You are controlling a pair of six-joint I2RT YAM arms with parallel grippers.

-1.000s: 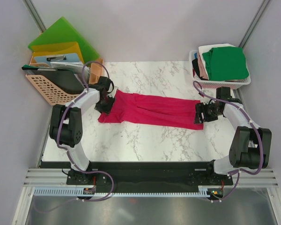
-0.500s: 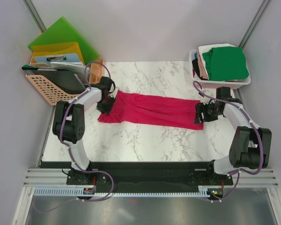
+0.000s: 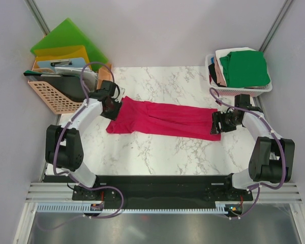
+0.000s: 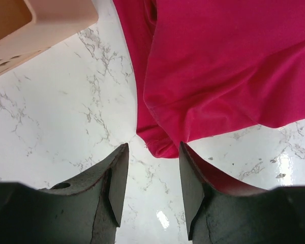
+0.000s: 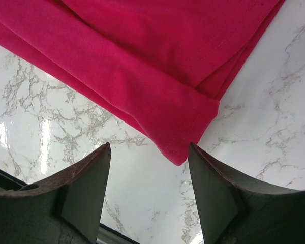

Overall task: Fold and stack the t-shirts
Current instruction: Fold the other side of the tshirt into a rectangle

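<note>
I see the crimson t-shirt (image 3: 165, 119) lying as a long flattened band across the middle of the marble tabletop (image 3: 157, 152), running from left of centre to right of centre in the top view. My left end effector (image 3: 111, 105) sits at the band's left end, beside the tan basket (image 3: 53, 99). In its wrist view the left end effector (image 4: 151, 147) has its fingers apart, and a rounded fold of the cloth pokes into the gap without being pinched. My right end effector (image 3: 217, 123) is at the band's right end. Its wrist view shows the right end effector (image 5: 149, 147) spread wide, with a folded corner of the shirt lying loose between the tips. In the upper right of the top view, a green t-shirt (image 3: 244, 68) tops the pile in the white basket (image 3: 244, 90).
</note>
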